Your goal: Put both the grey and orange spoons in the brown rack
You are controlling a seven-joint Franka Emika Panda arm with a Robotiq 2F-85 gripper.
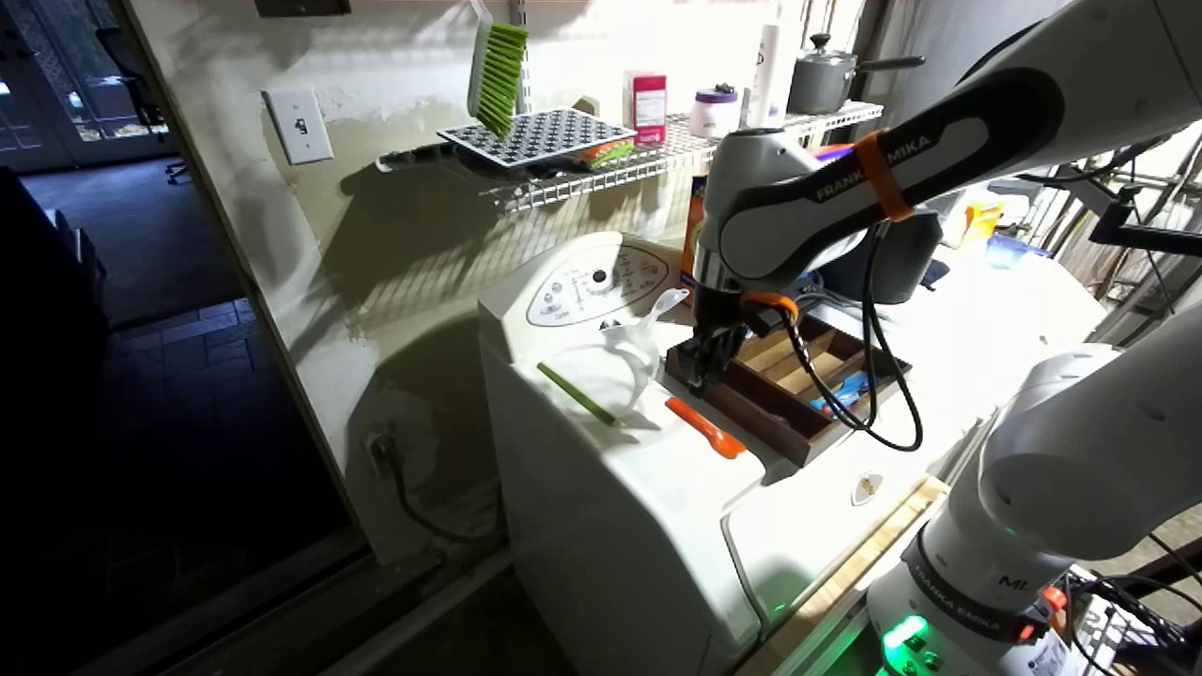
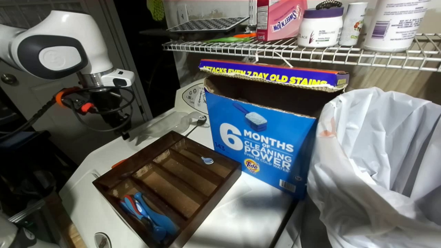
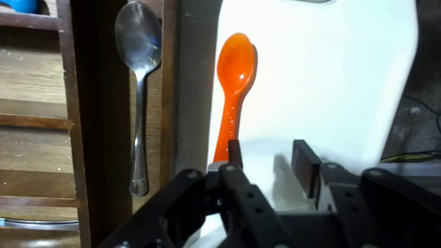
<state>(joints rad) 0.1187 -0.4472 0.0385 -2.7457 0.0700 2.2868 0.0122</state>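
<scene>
The orange spoon (image 1: pixel 704 429) lies on the white washer top beside the brown rack (image 1: pixel 751 413); in an exterior view only a bit of the orange spoon (image 2: pixel 119 163) shows past the rack (image 2: pixel 215 201). In the wrist view the orange spoon (image 3: pixel 236 65) lies bowl away from me, its handle end hidden by my left finger. The grey metal spoon (image 3: pixel 138 38) lies in the rack's long side compartment, inside the rim (image 3: pixel 170 86). My gripper (image 3: pixel 267 156) is open and empty, above the washer near the orange handle. It also shows in both exterior views (image 1: pixel 700 371) (image 2: pixel 123 133).
Blue utensils (image 2: pixel 148 213) and a small pale spoon (image 2: pixel 207 160) lie in other rack compartments. A translucent plastic item (image 1: pixel 639 347) and a green stick (image 1: pixel 576 394) are on the washer. A Tide box (image 2: pixel 262 137) and white bag (image 2: pixel 372 137) stand beside the rack, beneath a wire shelf (image 2: pixel 299 55).
</scene>
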